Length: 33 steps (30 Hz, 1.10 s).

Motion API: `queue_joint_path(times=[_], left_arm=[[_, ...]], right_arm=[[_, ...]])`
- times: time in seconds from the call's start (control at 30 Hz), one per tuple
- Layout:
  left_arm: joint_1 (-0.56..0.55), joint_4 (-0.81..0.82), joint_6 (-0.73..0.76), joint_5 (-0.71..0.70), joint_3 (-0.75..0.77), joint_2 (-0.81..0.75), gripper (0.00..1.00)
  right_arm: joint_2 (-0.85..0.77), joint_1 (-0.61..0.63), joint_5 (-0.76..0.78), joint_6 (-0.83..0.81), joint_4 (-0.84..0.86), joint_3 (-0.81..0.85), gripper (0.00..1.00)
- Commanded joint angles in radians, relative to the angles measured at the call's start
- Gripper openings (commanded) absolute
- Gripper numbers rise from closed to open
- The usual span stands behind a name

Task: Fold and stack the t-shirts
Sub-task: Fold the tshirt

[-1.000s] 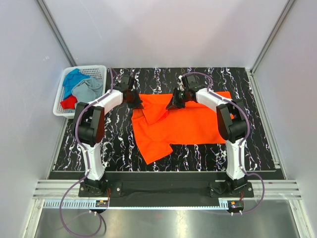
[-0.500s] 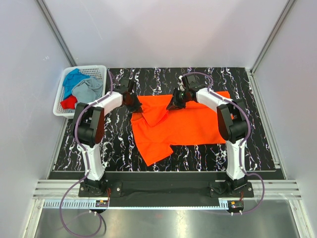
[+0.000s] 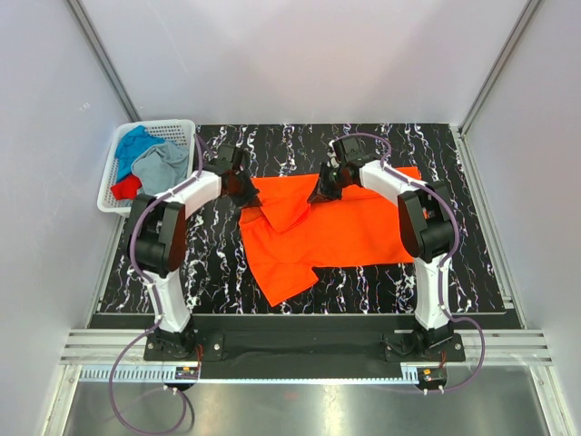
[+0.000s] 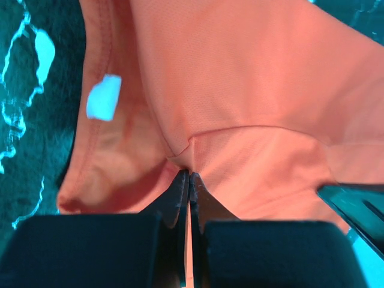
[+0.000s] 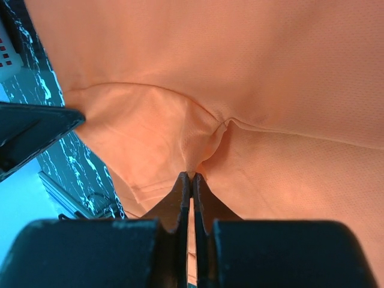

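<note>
Risk: you held only a thin pucker in each pinch; a sharp pull could have slipped it free or dragged the bunched cloth askew.
Left fingers (image 4: 179,189): clenched on the orange t-shirt (image 3: 336,232) at its edge nearest the basket (image 3: 168,127).
Right fingers (image 5: 180,192): clenched on the same shirt, farther from the basket.
Shirt: spread on the surface (image 3: 454,263), apart from the basket.
</note>
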Motion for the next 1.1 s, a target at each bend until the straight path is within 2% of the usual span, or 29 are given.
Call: queue_joint_path(times=[0.0,0.3,0.33,0.37,0.47,0.6,0.73,1.07], left_arm=[[-0.019,0.029,-0.031,-0.011,-0.055,-0.06,0.0],[-0.028,0.034,-0.029,-0.012,-0.11,-0.049,0.02],[-0.028,0.028,-0.017,-0.01,-0.104,-0.054,0.06],[-0.028,0.02,-0.008,-0.004,-0.089,-0.057,0.21],[-0.03,-0.032,0.023,0.019,-0.043,-0.069,0.41],[-0.028,-0.107,0.102,-0.054,0.04,-0.115,0.52],[-0.028,-0.112,0.201,-0.064,0.161,-0.066,0.52],[-0.008,-0.12,0.213,-0.146,0.292,0.155,0.51]], right_arm=[[-0.048,0.0,0.025,-0.015,-0.013,0.028,0.0],[-0.04,0.0,0.05,-0.027,-0.032,-0.011,0.06],[-0.033,0.0,0.045,-0.033,-0.038,-0.006,0.08],[-0.027,0.0,0.042,-0.038,-0.058,0.001,0.13],[-0.02,0.0,0.048,-0.062,-0.111,0.024,0.29],[-0.056,-0.01,0.135,-0.104,-0.208,0.024,0.37],[-0.099,-0.038,0.191,-0.122,-0.245,0.04,0.38],[-0.016,-0.194,0.284,-0.155,-0.217,0.119,0.37]])
